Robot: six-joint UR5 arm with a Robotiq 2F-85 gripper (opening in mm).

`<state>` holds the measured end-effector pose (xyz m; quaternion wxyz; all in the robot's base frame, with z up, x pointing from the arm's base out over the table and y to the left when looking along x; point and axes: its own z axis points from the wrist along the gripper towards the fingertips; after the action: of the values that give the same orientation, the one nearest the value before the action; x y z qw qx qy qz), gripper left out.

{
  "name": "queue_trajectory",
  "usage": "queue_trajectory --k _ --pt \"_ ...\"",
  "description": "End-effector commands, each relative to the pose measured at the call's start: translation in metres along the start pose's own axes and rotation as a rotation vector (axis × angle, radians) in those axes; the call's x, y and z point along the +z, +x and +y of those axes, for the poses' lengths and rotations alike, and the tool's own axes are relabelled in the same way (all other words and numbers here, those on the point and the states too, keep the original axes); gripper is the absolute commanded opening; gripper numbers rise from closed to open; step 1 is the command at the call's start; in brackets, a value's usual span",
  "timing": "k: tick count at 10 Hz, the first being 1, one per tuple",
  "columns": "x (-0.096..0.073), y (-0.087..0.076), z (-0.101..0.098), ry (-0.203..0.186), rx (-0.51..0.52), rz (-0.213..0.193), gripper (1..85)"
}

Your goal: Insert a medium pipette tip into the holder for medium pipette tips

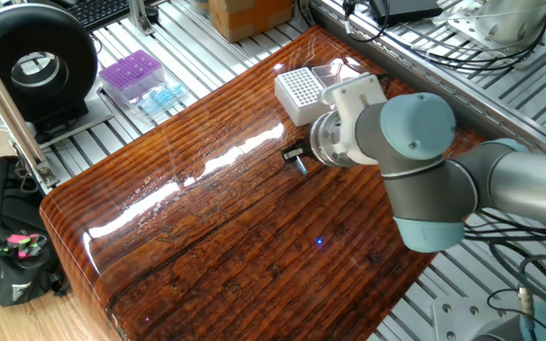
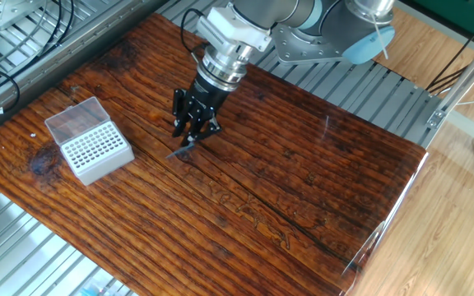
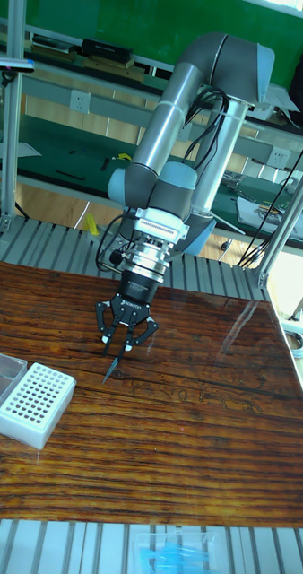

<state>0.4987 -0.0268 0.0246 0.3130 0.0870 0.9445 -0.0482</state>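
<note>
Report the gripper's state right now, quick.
Gripper: partly open by the slender dark tapering pipette tip, just above the glossy wooden table.
</note>
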Motion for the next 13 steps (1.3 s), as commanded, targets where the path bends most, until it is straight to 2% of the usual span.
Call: queue_trajectory --k 1,3,4,5,7,9,13 --pt "0.0 0.008 -0.003 0.001 -0.015 0.032 30.7" --pt "0.0 -0.001 0.0 -0.01 -0.009 -0.003 30.7" --pt "-0.001 -0.001 0.001 -0.011 -0.001 -0.006 30.7" --pt "-0.008 0.008 0.003 -0.012 0.008 -0.012 30.7" --pt "-0.013 0.019 0.008 -0.022 0.025 -0.054 30.7" --pt "-0.014 0.023 0.006 -0.015 0.02 -0.056 31.0" --pt "-0.005 0.016 0.0 -0.001 0.008 -0.059 31.0"
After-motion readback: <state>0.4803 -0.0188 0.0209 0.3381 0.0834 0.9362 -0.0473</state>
